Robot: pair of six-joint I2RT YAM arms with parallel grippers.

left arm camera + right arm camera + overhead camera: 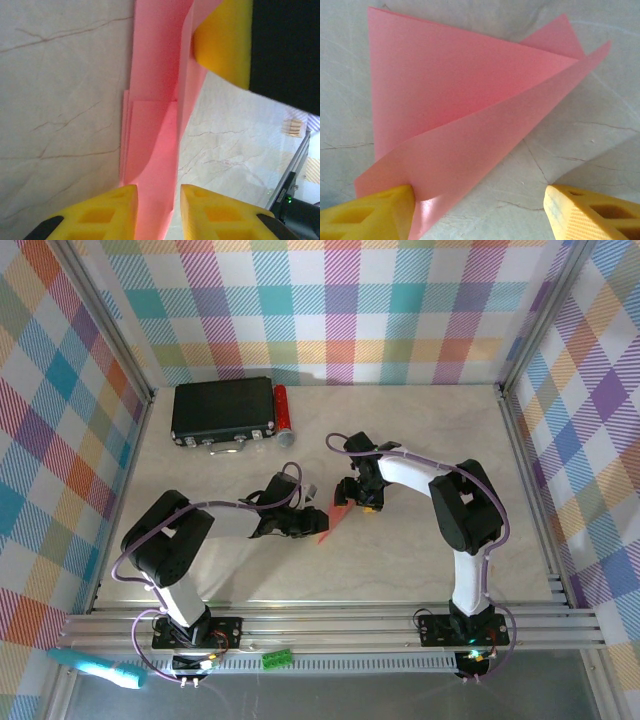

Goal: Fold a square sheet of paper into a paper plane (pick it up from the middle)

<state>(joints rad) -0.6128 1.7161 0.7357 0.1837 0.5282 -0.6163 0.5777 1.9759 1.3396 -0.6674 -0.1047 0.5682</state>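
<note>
Pastel checked walls (340, 300), pale marbled tabletop (400, 570) — aluminium rails (330, 625) at the edges

The far-right corner and the near edge of the tabletop (420, 440) lie open, while the black box (222, 410) and the red cylinder (282, 412) just beside it block the far-left corner, and the left arm (190, 530) and right arm (460, 505), meeting at the folded pink paper (335, 518), crowd the middle.

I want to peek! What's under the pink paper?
The paper has a raised flap with another pink layer under it, lying on the table. Beneath that layer is hidden.
</note>
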